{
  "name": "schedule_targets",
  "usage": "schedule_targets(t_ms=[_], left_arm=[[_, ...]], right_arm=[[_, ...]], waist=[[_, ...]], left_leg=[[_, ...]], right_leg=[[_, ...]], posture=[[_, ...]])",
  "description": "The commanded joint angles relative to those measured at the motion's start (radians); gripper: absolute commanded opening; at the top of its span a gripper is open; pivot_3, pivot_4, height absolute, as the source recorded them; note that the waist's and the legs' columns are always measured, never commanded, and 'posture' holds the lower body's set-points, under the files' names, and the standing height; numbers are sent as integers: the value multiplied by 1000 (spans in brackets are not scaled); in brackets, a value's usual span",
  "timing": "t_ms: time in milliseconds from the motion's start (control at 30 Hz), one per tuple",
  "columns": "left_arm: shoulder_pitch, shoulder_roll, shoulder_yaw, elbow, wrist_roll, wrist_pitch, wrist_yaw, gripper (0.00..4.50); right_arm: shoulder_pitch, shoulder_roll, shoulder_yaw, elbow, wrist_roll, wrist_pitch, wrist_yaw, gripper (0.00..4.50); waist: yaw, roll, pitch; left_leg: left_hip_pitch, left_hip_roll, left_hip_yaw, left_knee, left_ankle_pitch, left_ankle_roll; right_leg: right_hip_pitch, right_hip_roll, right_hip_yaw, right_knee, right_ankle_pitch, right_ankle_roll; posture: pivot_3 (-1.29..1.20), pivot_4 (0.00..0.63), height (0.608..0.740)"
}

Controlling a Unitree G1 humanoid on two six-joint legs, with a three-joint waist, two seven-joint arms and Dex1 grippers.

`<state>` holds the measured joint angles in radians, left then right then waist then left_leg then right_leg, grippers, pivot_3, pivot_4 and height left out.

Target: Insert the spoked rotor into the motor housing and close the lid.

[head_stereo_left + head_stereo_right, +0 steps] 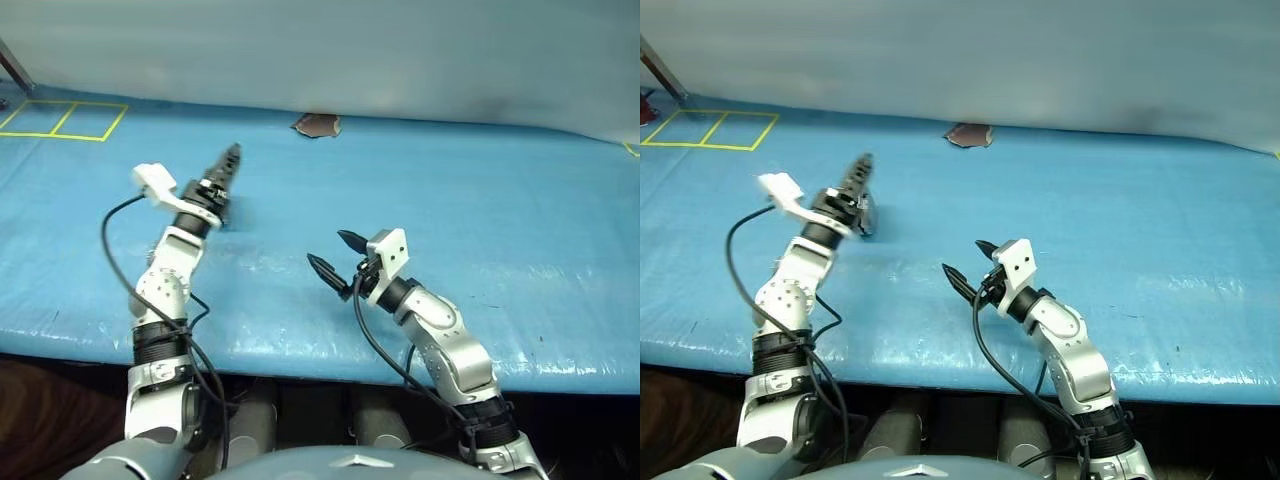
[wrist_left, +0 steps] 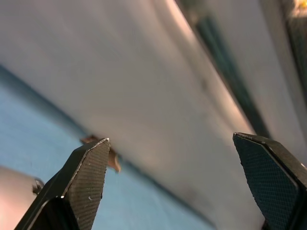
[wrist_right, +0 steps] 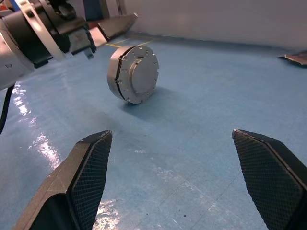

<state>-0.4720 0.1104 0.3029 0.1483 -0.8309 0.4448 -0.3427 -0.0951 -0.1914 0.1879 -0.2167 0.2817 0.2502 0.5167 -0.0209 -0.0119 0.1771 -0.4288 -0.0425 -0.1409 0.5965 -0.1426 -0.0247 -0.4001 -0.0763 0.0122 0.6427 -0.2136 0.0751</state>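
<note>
Landmark: motor housing, standing on edge on the blue bench, flat silver face turning toward the right pincer.
Left pincer: hovering just above and beside the housing, fingers standing wide apart, gripping nothing.
Right pincer: waiting nearer the bench's front edge, well apart from the housing, fingers spread wide, empty.
Housing contents: not readable; looking closed from this side, windings and interior facing away or covered.
Lid: cannot tell whether the flat face showing is the lid; no fan-like cut-outs making themselves out.
Spoked rotor: not picking it out anywhere around the housing.
Other item: small brown scrap lying far behind the housing, at the bench's back edge by the grey wall.
Risk: housing balancing on its rim, likely rolling or toppling if nudged off-centre by the left pincer.
Risk: grabbing across the round edge probably slipping, smooth metal giving poor purchase.
Risk: closing up without confirming the rotor inside, leaving the task half done.
</note>
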Motion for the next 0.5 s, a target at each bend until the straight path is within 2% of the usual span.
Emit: schedule_targets(t_ms=[33, 233, 500], left_arm=[[-51, -34, -56, 45, 66, 19, 48, 4463], [-89, -57, -40, 140, 137, -34, 99, 4463], [-58, -30, 69, 108, 144, -106, 160, 4463]], right_arm=[[-7, 5, 0, -31, -1, -12, -2, 4229], [11, 2, -2, -42, -13, -13, -13, 4229], [0, -6, -20, -40, -4, -9, -21, 4229]], waist=[[0, 0, 0], [-12, 0, 0], [-11, 0, 0]], left_leg=[[0, 0, 0, 0, 0, 0], [0, 1, 0, -2, 0, 0], [-1, 1, 0, -2, 0, 0]], right_leg=[[0, 0, 0, 0, 0, 0], [-2, 1, 0, 1, 0, 0], [-2, 0, 0, 0, 0, 0]], posture=[[0, 150, 740], [0, 150, 740], [0, 150, 740]])
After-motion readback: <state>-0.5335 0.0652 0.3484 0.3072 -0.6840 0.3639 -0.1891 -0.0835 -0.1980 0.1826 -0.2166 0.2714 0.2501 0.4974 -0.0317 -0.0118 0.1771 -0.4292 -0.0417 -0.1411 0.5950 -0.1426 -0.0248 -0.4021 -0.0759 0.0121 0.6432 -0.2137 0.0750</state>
